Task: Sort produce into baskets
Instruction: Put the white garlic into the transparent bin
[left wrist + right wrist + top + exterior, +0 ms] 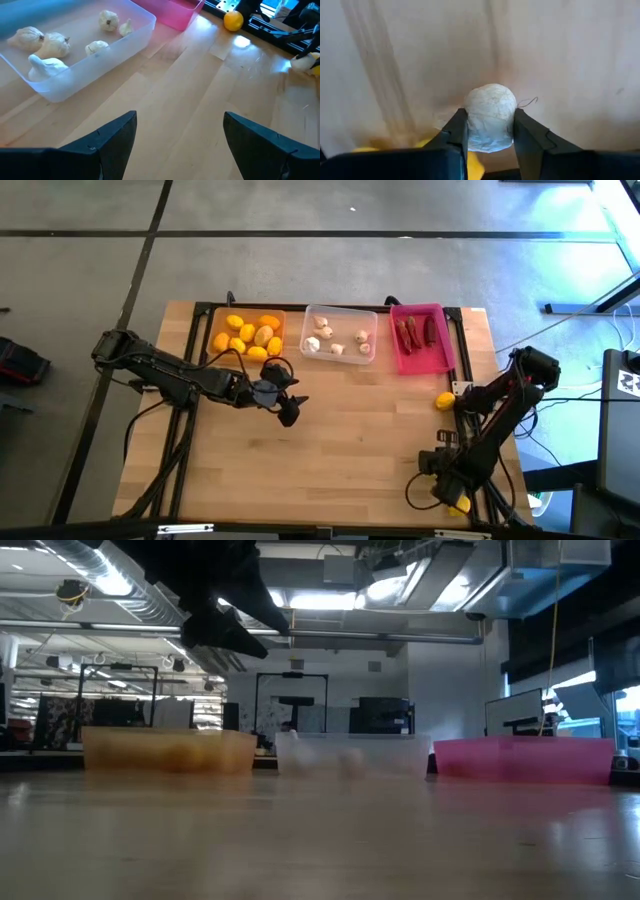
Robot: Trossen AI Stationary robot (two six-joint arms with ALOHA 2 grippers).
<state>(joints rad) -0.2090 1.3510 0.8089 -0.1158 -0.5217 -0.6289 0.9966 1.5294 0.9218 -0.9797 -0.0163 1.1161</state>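
Three trays stand in a row at the far edge. The orange tray [247, 332] holds several lemons, the clear tray [340, 333] several garlic bulbs, and the pink tray [421, 337] dark red chilies. My left gripper [287, 406] hovers open and empty above mid-table, in front of the orange and clear trays. My right gripper [452, 498] is at the near right corner, shut on a white garlic bulb [490, 117]; something yellow [475, 167] shows just beside it. Lemons lie loose on the table at the right. My right gripper pinches the garlic bulb between its two fingers [454, 132], one on each of the bulb's opposite sides [470, 122]. The fingers come from above, pointing down at the table. Whether the bulb rests on the wood or is lifted, I cannot tell.
Bare wooden table [350, 450] lies between the two arms and in front of the trays. Black frame rails [465, 395] run along the right edge near the loose lemons. The low view shows the three trays [350, 753] side by side.
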